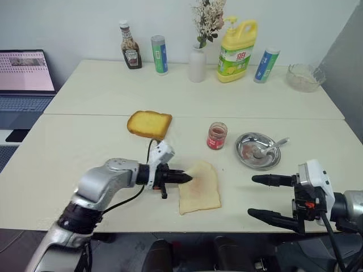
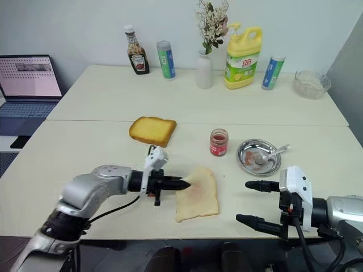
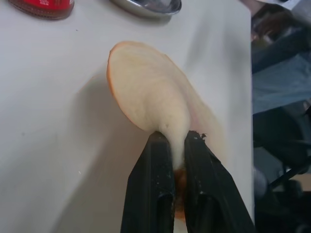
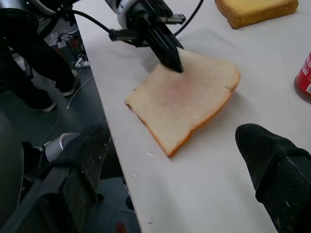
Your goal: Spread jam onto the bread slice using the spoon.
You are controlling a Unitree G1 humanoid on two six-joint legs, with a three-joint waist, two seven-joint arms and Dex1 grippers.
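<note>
The bread slice [image 1: 201, 188], thin and pale with a faint pink smear, lies near the table's front edge. My left gripper [image 1: 185, 178] is shut on its left edge. In the left wrist view the two fingers [image 3: 155, 184] pinch the slice [image 3: 146, 92], and the pinched edge curls up. The jam [image 1: 216, 135] is in a small glass jar behind the slice. The spoon [image 1: 271, 148] rests in a round steel dish [image 1: 248, 158] to the right. My right gripper [image 1: 258, 197] hangs open and empty at the front right, apart from the slice.
A thicker golden slice [image 1: 150, 123] lies behind the left arm. A ketchup bottle [image 1: 130, 45], two tubes, a vase [image 1: 197, 63], a yellow detergent jug [image 1: 237, 50] and a glass bowl [image 1: 304, 77] line the far edge. A laptop [image 1: 22, 73] stands to the left.
</note>
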